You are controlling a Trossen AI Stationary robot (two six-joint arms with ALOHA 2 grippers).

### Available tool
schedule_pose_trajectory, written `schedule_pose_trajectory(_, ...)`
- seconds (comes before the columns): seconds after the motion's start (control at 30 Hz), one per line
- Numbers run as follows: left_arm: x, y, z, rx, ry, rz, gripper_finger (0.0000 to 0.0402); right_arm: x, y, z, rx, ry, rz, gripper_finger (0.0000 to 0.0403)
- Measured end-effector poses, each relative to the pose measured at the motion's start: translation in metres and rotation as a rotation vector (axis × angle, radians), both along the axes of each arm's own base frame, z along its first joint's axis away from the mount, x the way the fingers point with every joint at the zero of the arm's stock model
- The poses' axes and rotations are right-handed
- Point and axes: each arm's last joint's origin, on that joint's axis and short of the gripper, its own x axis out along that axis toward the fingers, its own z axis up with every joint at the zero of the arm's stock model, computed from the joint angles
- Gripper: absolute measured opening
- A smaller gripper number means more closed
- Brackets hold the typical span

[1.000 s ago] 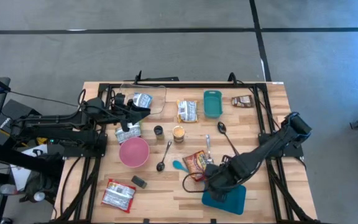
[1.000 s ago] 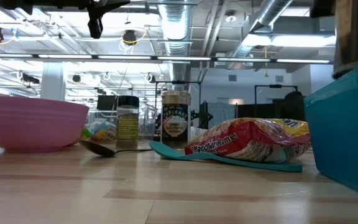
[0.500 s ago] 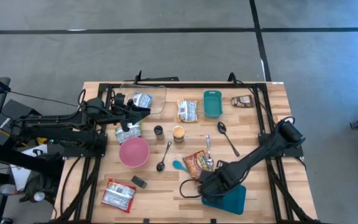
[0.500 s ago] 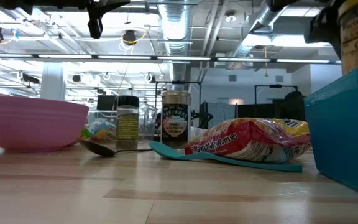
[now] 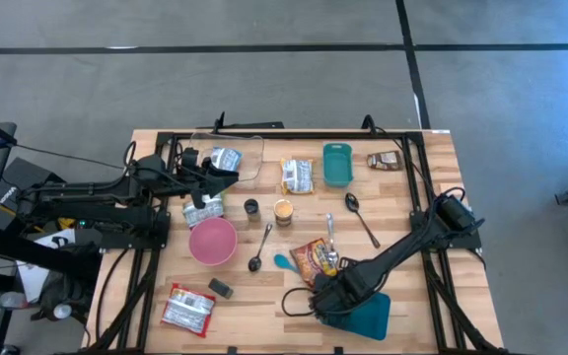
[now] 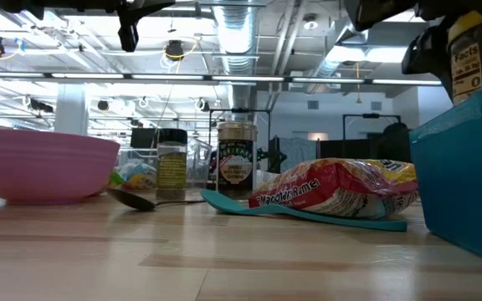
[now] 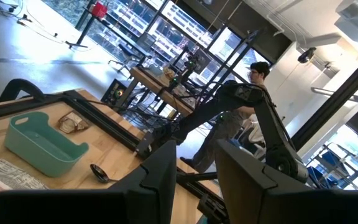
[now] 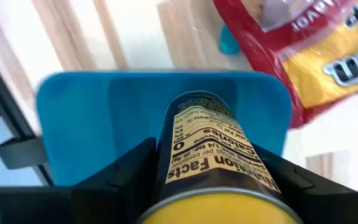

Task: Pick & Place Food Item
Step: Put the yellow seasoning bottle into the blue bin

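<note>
Right claw (image 8: 210,186): fingers clamping a yellow-lidded jar (image 8: 213,155) from both sides, holding it lowered into the blue bin (image 8: 73,118); jar label is reading "Nutrition Facts". Red noodle packet (image 8: 309,50): lying just beside the blue bin on the table (image 5: 264,306), lettering only partly readable. Left claw (image 7: 194,180): idling well apart from the blue bin, fingers narrowly parted, gripping nothing

Right claw (image 5: 325,299) over blue bin (image 5: 371,318).
</note>
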Motion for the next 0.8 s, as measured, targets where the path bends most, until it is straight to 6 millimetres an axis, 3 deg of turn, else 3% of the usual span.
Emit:
schedule_pose_trajectory(0.6,0.0,0.0,0.0,0.0,0.0,0.0,0.0106,0.0001,-0.0001,0.0,0.0,0.0,-0.001,0.0215)
schedule_pose_trajectory(0.8,0.0,0.0,0.0,0.0,0.0,0.0,0.0106,0.0011,-0.0016,0.0001,0.001,-0.001,-0.005,0.0236)
